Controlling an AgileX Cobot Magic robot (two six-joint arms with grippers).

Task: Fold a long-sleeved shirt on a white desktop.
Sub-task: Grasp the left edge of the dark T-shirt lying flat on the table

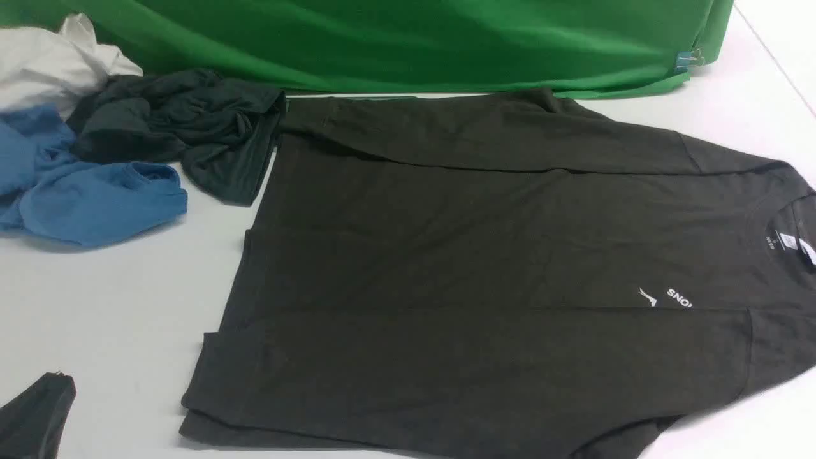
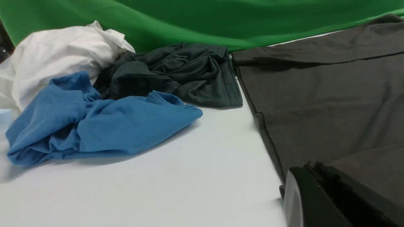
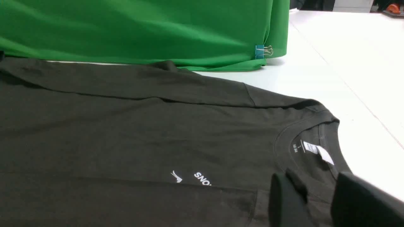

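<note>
The long-sleeved shirt (image 1: 484,242) lies flat on the white desktop (image 1: 115,306), neck to the right and hem to the left. Both sleeves are folded in across the body. Its white chest logo (image 1: 666,296) and neck label (image 1: 787,241) face up. My left gripper (image 1: 60,377) is shut and empty, raised at the near left, apart from the hem. In the left wrist view its tips (image 2: 311,165) sit by the shirt's (image 2: 331,94) hem edge. My right gripper (image 3: 315,189) is part open, raised on the near side of the collar, near the label (image 3: 318,151), with flat fabric showing between its fingers (image 3: 285,195). It is out of the front view.
A pile of clothes sits at the far left: a blue garment (image 1: 83,185), a smaller greenish-black garment (image 1: 191,127) touching the shirt's far hem corner, and a white cloth (image 1: 51,64). A green backdrop (image 1: 414,38) with a binder clip (image 1: 688,59) runs along the back.
</note>
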